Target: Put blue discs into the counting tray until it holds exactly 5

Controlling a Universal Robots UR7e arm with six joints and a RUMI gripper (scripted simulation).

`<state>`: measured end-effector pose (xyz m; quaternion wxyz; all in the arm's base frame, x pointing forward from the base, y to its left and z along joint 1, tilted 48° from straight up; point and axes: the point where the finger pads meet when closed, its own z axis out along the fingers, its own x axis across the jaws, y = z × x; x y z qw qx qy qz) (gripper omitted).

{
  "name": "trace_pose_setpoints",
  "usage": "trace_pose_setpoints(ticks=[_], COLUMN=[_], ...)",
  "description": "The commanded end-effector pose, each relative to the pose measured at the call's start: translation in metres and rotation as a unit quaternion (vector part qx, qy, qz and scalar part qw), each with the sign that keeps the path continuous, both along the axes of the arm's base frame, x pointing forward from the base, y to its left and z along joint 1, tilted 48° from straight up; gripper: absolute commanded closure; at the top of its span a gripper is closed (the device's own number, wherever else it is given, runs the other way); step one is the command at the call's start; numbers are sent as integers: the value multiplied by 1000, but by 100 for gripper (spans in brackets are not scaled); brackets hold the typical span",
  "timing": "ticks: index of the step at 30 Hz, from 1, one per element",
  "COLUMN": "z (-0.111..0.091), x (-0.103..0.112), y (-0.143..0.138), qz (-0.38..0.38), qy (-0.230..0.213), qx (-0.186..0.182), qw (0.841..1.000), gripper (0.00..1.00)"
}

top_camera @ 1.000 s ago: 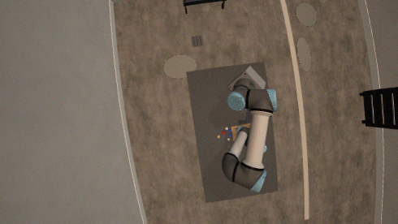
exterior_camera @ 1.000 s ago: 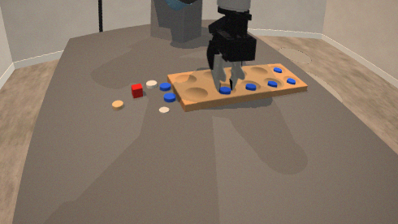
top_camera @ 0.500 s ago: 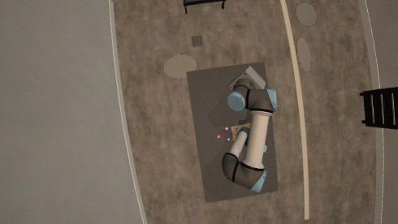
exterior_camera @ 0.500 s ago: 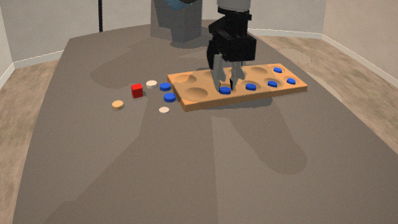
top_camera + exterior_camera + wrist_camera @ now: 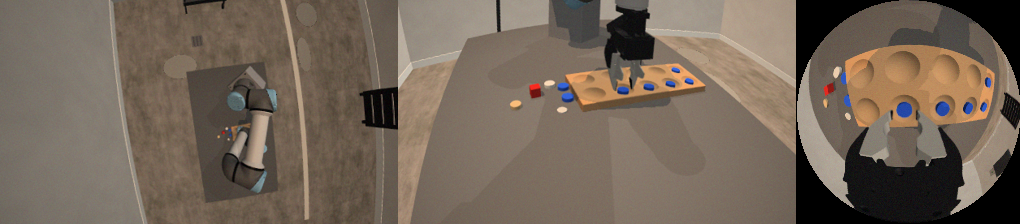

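The wooden counting tray (image 5: 601, 103) (image 5: 927, 86) lies on the grey table. Several blue discs lie in its pockets: one in the front row (image 5: 623, 90) (image 5: 904, 108), with more to its right (image 5: 648, 86) (image 5: 670, 84) (image 5: 942, 107). My gripper (image 5: 623, 85) (image 5: 904, 110) stands low over the tray. Its fingers straddle the front-row disc and stand a little apart from it. That disc rests in its pocket. Two loose blue discs (image 5: 563, 86) (image 5: 567, 96) (image 5: 847, 100) lie on the table left of the tray.
A red cube (image 5: 535, 90) (image 5: 829, 89), a white disc (image 5: 549, 84), a small cream disc (image 5: 562, 109) and an orange disc (image 5: 516, 105) lie left of the tray. The robot base stands behind the tray. The tray's left pockets are empty.
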<state>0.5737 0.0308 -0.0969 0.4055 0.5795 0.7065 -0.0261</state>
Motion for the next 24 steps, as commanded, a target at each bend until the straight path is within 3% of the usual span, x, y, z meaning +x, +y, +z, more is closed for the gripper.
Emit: trace_pose_setpoints(ticks=[1,10,24], z=[2,6,34], x=[-1,-5,-30], y=[1,5,26], qz=[0,1,1], qy=[-1,0,0], qx=[0,0,-1], qw=[1000,1000,1000], gripper=[73,72,72])
